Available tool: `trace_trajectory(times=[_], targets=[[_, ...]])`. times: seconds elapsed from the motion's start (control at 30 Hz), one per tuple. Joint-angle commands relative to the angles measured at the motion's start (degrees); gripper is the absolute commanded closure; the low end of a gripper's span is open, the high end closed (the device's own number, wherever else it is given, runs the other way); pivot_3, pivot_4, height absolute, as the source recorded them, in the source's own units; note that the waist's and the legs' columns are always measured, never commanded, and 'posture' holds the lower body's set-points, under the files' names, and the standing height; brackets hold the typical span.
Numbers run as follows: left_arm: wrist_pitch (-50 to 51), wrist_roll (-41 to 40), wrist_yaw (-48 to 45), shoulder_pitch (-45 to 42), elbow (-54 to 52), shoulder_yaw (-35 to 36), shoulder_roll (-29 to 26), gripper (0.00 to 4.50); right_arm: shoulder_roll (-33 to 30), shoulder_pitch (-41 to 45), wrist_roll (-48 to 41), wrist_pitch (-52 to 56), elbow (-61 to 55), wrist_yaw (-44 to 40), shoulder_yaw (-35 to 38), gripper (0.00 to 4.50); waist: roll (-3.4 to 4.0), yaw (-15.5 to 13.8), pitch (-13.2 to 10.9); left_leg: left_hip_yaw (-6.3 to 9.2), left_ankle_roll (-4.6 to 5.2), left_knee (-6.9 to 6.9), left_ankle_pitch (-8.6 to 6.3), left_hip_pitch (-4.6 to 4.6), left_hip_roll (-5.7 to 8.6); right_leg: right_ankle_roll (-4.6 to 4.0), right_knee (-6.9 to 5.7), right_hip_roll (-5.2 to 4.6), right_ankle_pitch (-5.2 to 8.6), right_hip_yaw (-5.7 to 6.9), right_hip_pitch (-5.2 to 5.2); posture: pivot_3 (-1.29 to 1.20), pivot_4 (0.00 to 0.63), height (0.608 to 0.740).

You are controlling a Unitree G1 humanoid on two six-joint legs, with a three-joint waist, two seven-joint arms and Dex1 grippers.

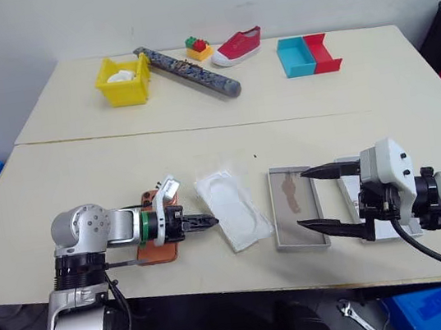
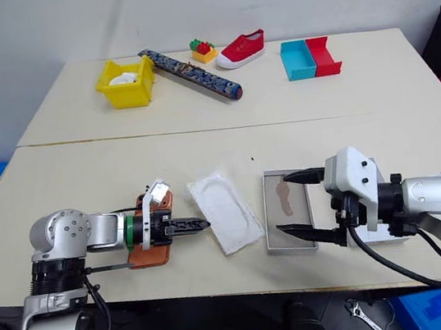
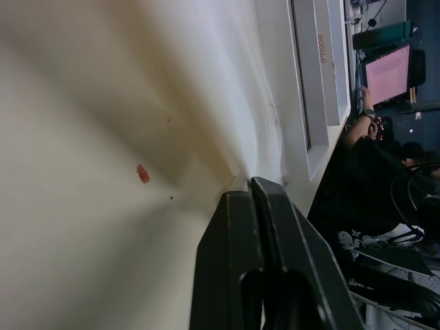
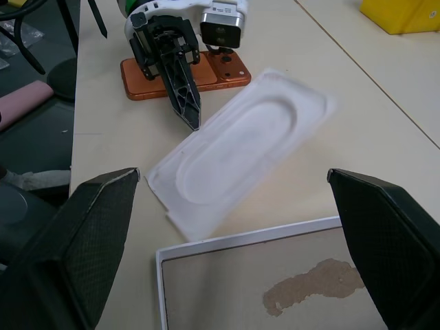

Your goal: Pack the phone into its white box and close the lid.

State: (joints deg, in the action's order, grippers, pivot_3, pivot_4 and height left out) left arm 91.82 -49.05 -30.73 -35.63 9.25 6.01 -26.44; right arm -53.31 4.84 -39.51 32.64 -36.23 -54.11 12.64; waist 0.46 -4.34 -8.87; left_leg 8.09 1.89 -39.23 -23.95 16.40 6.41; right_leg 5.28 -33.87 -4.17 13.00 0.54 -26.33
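surface: two beige tables (image 1: 106, 174) butted together | left gripper (image 1: 212, 221) pinched together, empty | right gripper (image 1: 318, 198) spread wide

Left arm: enters from the lower left of the head view, forearm lying roughly level and reaching toward the frame's centre.
Left hand (image 1: 204, 221): fingers pressed together, tips angled slightly downward, pointing right in the frame.
Right arm: enters from the lower right, forearm reaching toward the centre.
Right hand (image 1: 319, 200): two fingers spread wide, pointing left in the frame, holding nothing.
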Motion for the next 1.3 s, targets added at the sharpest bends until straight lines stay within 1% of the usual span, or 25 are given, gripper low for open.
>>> trace_trajectory(times=[0.03,0.23,0.4,0.53,0.63,0.73,0.8,0.9,1.2,1.3], targets=[[0.68,-0.42,1.95,1.72,1.31,-1.04,0.9,4.47,-0.47,-0.54,-0.77,-0.4,-2.39,0.34,2.63,0.0,0.01,-0.03,0.01,0.0,0.0,0.0,0.0,0.0,-0.01,0.0,0.0,0.0,0.0,0.0,0.0,0.0,0.15,0.74],[0.68,-2.82,2.86,1.19,0.21,-0.46,0.34,4.47,-0.57,-1.38,-0.87,-0.24,-2.83,0.57,3.44,0.0,0.01,-0.09,0.01,0.0,0.0,0.0,0.0,0.0,0.01,0.0,0.0,0.0,0.0,0.0,0.0,0.0,0.15,0.74],[0.68,-6.24,1.86,-0.95,1.15,-0.41,-3.19,4.47,-1.08,-3.06,-0.8,-0.08,-3.26,0.14,4.28,0.0,-0.07,0.2,-0.04,0.01,-0.01,0.02,0.0,0.03,-0.02,0.0,0.02,0.04,0.0,0.0,-0.04,0.0,0.15,0.74],[0.68,-6.2,0.46,-1.54,-0.48,-3.26,-6.12,4.47,-1.12,-4.81,-0.68,-0.49,-3.25,-0.21,5.12,0.0,-0.15,0.53,-0.09,0.01,-0.02,0.03,-0.01,0.09,-0.05,0.0,0.03,0.08,0.0,0.0,-0.11,0.0,0.15,0.74],[0.68,-6.05,0.52,-1.36,-1.87,-4.8,-6.4,4.47,-0.92,-5.68,-0.45,-0.67,-3.38,-0.32,5.27,0.0,-0.16,0.83,-0.09,0.0,-0.02,0.03,-0.01,0.09,-0.05,0.0,0.03,0.07,0.0,0.0,-0.11,0.0,0.15,0.74],[0.68,-6.53,0.96,-1.32,-2.39,-5.83,-5.56,3.85,-0.73,-5.93,0.01,-0.85,-3.74,-0.28,4.11,0.0,-0.18,1.12,-0.1,0.01,-0.02,0.03,-0.01,0.1,-0.05,0.0,0.03,0.07,0.0,0.0,-0.1,0.0,0.15,0.74],[0.68,-7.08,1.59,-1.18,-2.64,-6.54,-4.91,3.26,-0.66,-5.81,-0.08,-0.74,-4.15,-0.22,3.56,0.0,-0.19,1.16,-0.11,0.01,-0.02,0.03,-0.01,0.1,-0.05,0.0,0.03,0.07,0.0,0.0,-0.11,0.0,0.15,0.74],[0.68,-7.49,2.68,-0.95,-2.03,-7.25,-3.61,2.26,-0.69,-5.19,-0.5,-0.29,-4.49,0.06,3.23,0.0,-0.21,1.19,-0.12,0.01,-0.02,0.03,-0.01,0.1,-0.05,0.0,0.05,0.07,0.0,0.0,-0.11,0.0,0.15,0.74],[0.68,-4.52,6.38,-0.83,0.44,-5.05,3.08,2.26,-0.65,-5.81,-0.48,-0.25,-4.76,0.1,3.68,0.0,-0.23,0.99,-0.13,0.02,-0.02,0.03,-0.01,0.1,-0.03,0.0,0.07,0.05,0.0,0.01,-0.09,0.0,0.15,0.74],[0.68,-3.96,6.73,-0.91,1.1,-3.42,5.19,2.89,-0.6,-5.94,-0.36,-0.24,-4.88,0.31,3.71,0.0,-0.25,0.79,-0.13,0.01,-0.01,0.02,0.0,0.09,-0.02,0.0,0.06,0.05,0.0,0.01,-0.06,0.0,0.15,0.74]])
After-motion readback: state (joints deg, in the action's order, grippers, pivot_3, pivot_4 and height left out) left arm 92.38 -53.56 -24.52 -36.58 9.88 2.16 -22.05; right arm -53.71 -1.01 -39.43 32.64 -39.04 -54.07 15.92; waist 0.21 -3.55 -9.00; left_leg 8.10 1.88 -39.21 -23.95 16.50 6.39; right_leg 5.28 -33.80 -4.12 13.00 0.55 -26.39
